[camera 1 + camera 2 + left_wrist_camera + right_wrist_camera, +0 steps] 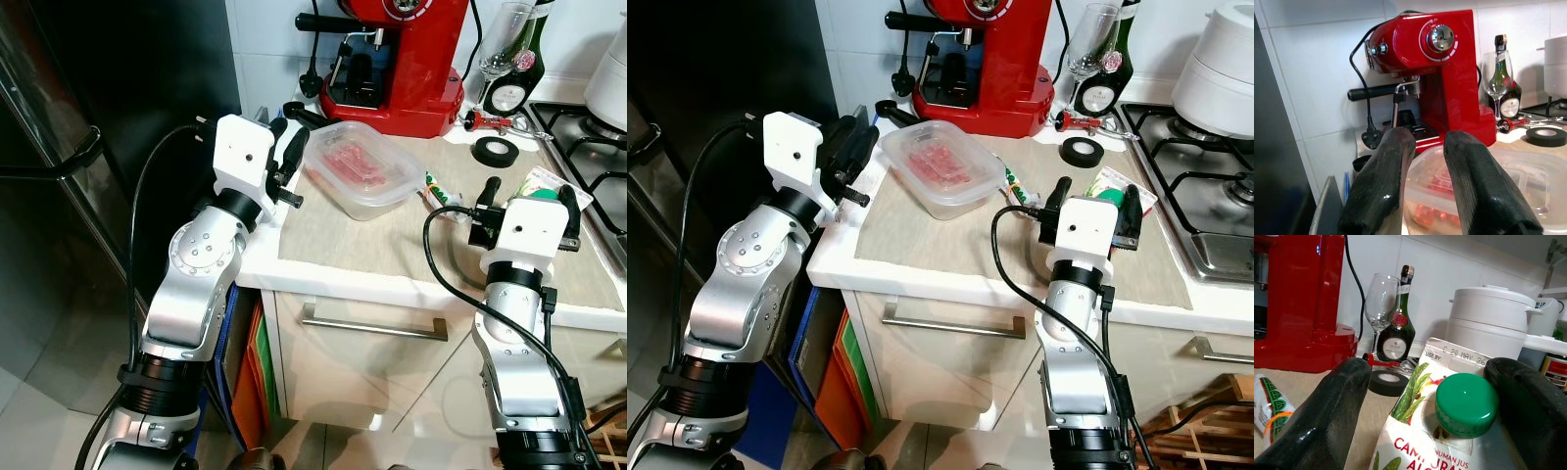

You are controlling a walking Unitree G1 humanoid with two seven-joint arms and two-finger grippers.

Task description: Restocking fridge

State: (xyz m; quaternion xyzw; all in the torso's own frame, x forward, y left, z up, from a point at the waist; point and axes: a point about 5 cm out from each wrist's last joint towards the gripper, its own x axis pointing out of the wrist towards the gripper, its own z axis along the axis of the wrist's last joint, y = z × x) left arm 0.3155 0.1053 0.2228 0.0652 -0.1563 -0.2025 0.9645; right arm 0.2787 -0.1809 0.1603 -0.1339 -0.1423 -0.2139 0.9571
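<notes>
Green-capped juice carton (1449, 440) between the right hand's (1435, 416) spread black fingers (1317, 416), wine glass (1379, 308) behind.

white tiled wall (1312, 73) | beige countertop (392, 245) | cream drawer (372, 362) | glossy floor (49, 392)

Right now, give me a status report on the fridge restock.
Left gripper open, at the left edge of the clear food container. Right gripper open, fingers straddling the green-capped carton. Nothing lifted yet. Tape roll and wine glass beyond the carton.
</notes>
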